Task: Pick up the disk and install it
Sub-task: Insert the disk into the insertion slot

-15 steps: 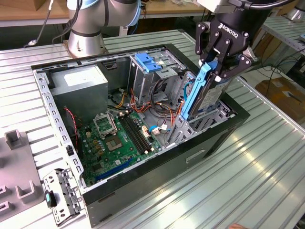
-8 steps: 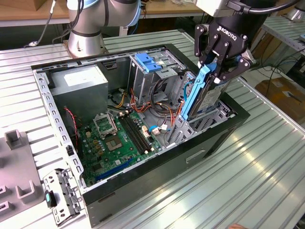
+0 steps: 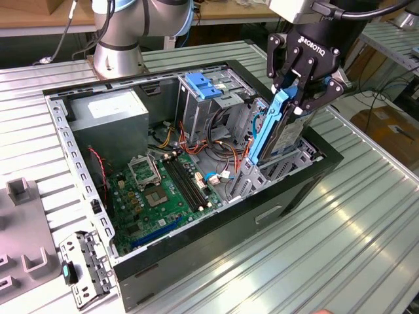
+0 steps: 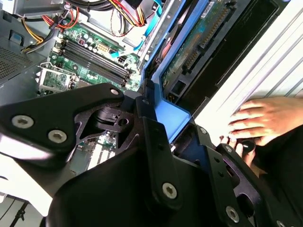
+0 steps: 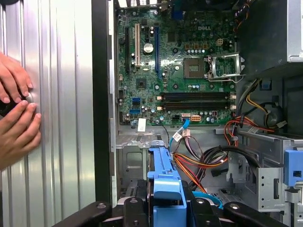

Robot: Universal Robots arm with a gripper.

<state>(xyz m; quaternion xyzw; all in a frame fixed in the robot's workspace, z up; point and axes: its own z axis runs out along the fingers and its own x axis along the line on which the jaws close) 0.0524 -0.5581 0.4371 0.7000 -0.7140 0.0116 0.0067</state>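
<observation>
The disk [image 3: 280, 134] stands on edge at the exterior view's right end of the open computer case [image 3: 301, 180], its lower part down in a bay. Its blue side rail [image 3: 268, 127] faces the case's inside. My gripper [image 3: 298, 91] is shut on the disk's upper end from above. In the second wrist view the disk's green circuit-board face [image 4: 189, 47] and blue rail [image 4: 173, 116] run away from the black fingers [image 4: 151, 127]. In the first wrist view the blue rail [image 5: 165, 182] sits between the gripper's links [image 5: 165, 210].
Inside the case lie a green motherboard [image 3: 163, 190], a grey power supply [image 3: 111, 114], a blue-handled drive cage [image 3: 203, 88] and loose cables [image 5: 199, 163]. A person's hands [image 5: 16, 118] rest on the ribbed table beside the case. The arm's base [image 3: 118, 39] stands behind.
</observation>
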